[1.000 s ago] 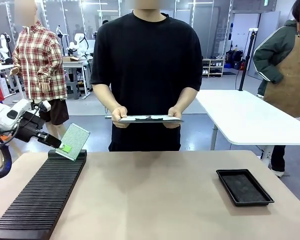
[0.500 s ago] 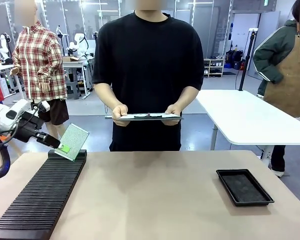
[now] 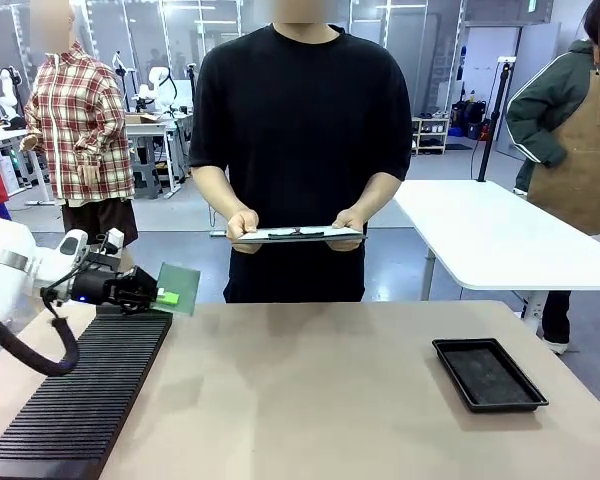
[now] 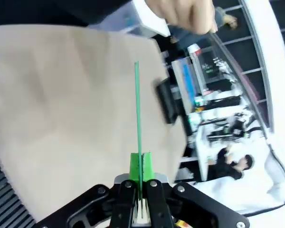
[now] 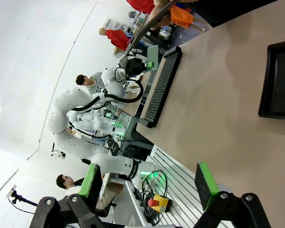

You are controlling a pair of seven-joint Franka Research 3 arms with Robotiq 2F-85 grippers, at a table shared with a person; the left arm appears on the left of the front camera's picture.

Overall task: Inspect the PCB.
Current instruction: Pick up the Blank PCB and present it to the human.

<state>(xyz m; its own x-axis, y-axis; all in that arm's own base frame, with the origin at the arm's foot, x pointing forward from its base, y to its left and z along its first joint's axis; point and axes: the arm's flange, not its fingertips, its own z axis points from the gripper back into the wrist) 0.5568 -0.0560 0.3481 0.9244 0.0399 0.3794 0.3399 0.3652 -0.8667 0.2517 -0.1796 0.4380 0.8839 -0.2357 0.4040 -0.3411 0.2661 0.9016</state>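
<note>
green, thin flat pcb (image 3: 183, 286); ribbed black rack (image 3: 80, 395)

1 black slotted rack (image 3: 80, 390) lies left, 1 black tray (image 3: 488, 374) right, perhaps a clipboard (image 3: 298, 235) beyond.

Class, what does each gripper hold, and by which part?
The left gripper pinches the PCB by one edge; the right gripper holds nothing.

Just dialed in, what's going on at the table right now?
The left hand is shut on one edge of the PCB, holding it just over the far end of the black slotted rack. Across the table a person holds a clipboard in both hands. The right hand is open, holding nothing. A black tray lies at the table's right.
</note>
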